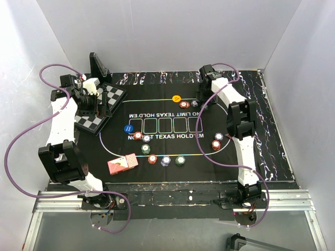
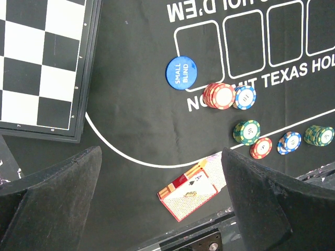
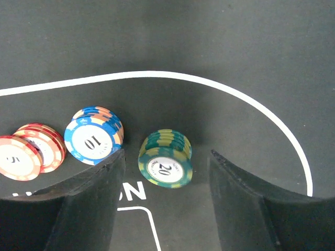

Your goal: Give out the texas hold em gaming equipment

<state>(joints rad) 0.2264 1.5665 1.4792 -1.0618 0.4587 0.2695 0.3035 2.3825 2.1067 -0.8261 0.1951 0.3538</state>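
My right gripper (image 3: pixel 165 205) is open low over the mat, its jaws either side of a green chip stack marked 20 (image 3: pixel 165 159) without touching it. A blue-white stack marked 10 (image 3: pixel 93 136) and red stacks (image 3: pixel 31 150) lie to its left. In the top view this gripper (image 1: pixel 202 97) is at the far side, near a yellow disc (image 1: pixel 177 98). My left gripper (image 2: pixel 159 209) is open and empty, high above the mat by the chessboard (image 2: pixel 42 63). Below it lie the red-pink card box (image 2: pixel 191 194), the blue small-blind disc (image 2: pixel 181 72) and several chip stacks (image 2: pixel 220 95). No triangle marker shows.
The black printed mat (image 1: pixel 230 167) covers the table. The chessboard (image 1: pixel 107 104) sits at the far left under my left arm. The card box (image 1: pixel 122 163) lies near the front edge. Two chip stacks (image 1: pixel 216 142) lie right of centre. Grey walls enclose three sides.
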